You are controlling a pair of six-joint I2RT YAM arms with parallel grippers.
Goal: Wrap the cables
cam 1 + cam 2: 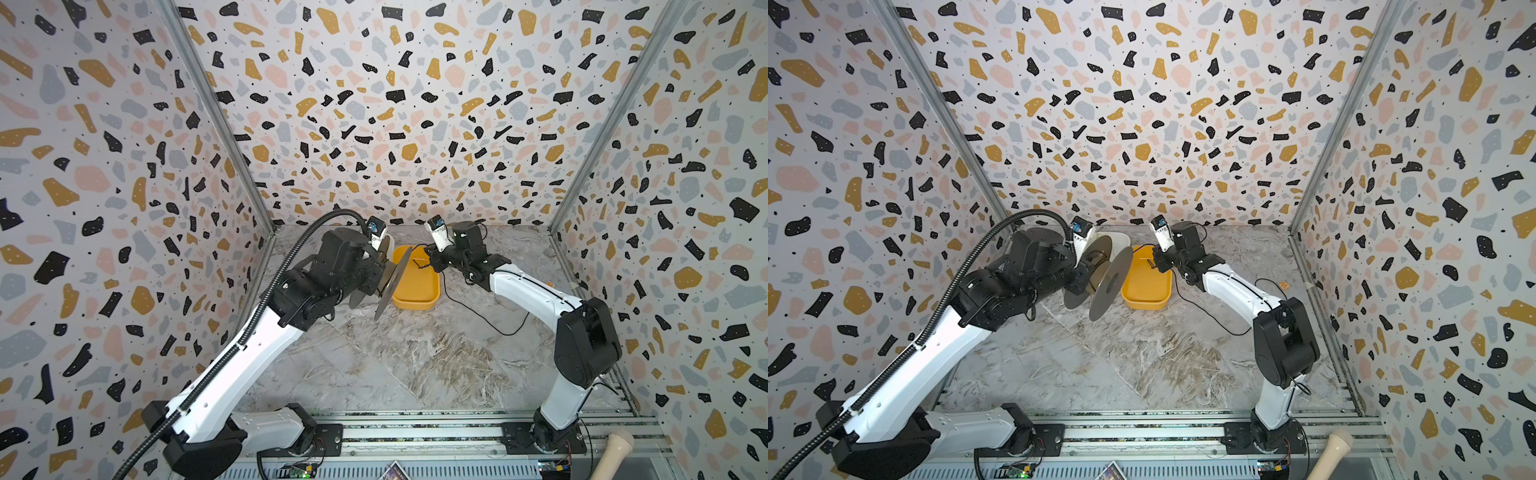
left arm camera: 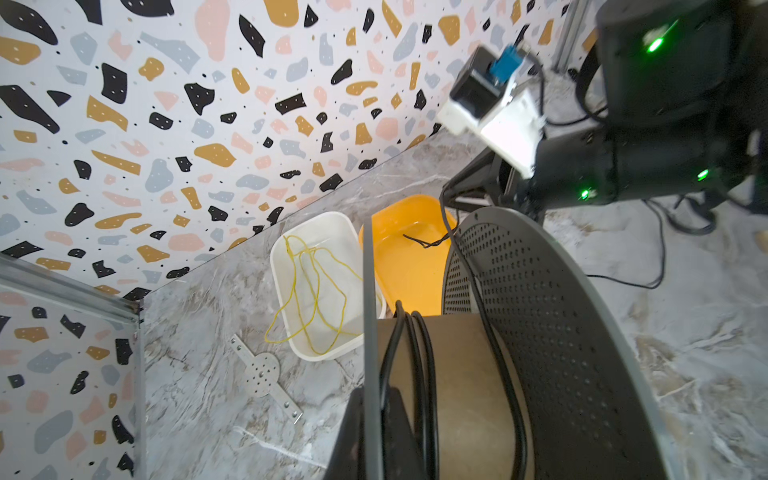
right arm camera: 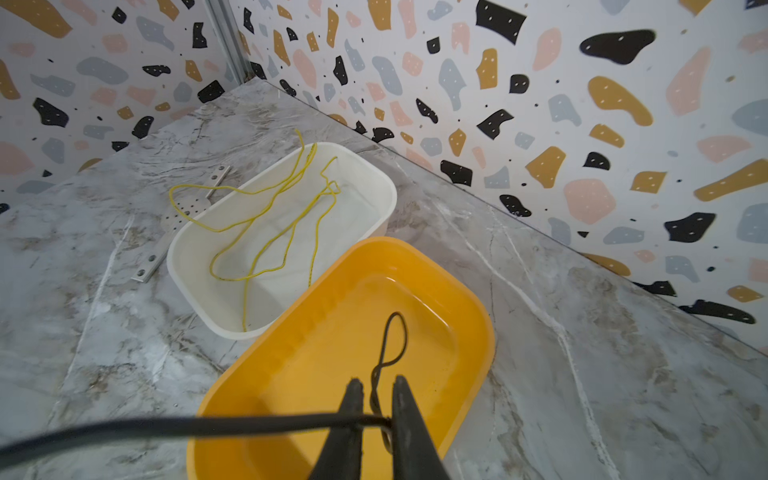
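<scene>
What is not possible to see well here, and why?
- Left gripper: tips behind the spool in both top views; cut by the left wrist view's edge.
- White tray: mostly behind the spool in both top views.
- Right gripper: fingers cut by the right wrist view's edge; grip on the black cable unclear.

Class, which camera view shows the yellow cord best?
The right wrist view: the yellow cord lies unobstructed, looping in and over the white tray. The left wrist view shows it smaller, beside the spool flange. In both top views it cannot be made out.
</scene>
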